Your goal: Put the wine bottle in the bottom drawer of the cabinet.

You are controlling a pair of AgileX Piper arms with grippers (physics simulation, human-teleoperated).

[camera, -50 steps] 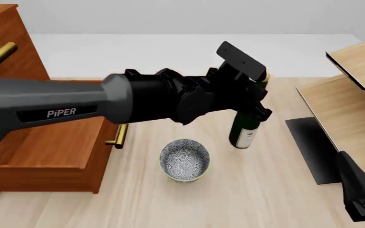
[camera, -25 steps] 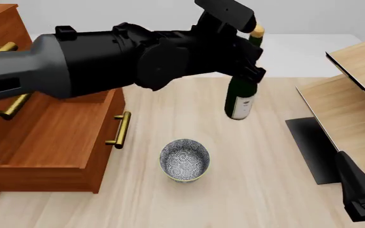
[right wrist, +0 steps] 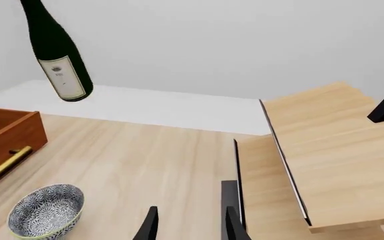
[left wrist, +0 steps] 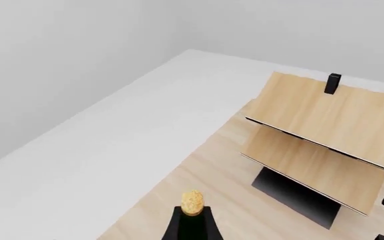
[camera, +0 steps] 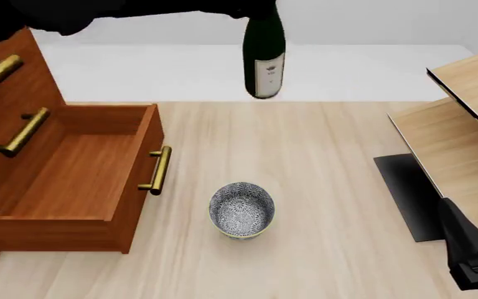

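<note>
1. Left gripper itself is partly in the front view at the top edge, by the bottle; dark arm parts show at the upper left. The wine bottle [camera: 264, 59] hangs upright in mid-air at top centre, so I judge this gripper is clamped on its neck, as the fingers show on either side of it in the left wrist view.
2. Lifted this high, the bottle clears the front wall of the bottom drawer [camera: 65, 168], which stands pulled out at the left of the frame, open and ready to receive it.
3. Right gripper [right wrist: 188, 227] rests low at the right, fingers parted and holding nothing, well apart from the bottle.
4. A patterned bowl [camera: 241, 210] sits on the table [camera: 322, 187] just right of the drawer handle [camera: 157, 170].
5. Only the bottle's cork [left wrist: 192, 202] and dark neck show between the fingers in the left wrist view.
6. Most of the cabinet [camera: 10, 81] is cut off at the left edge.
</note>
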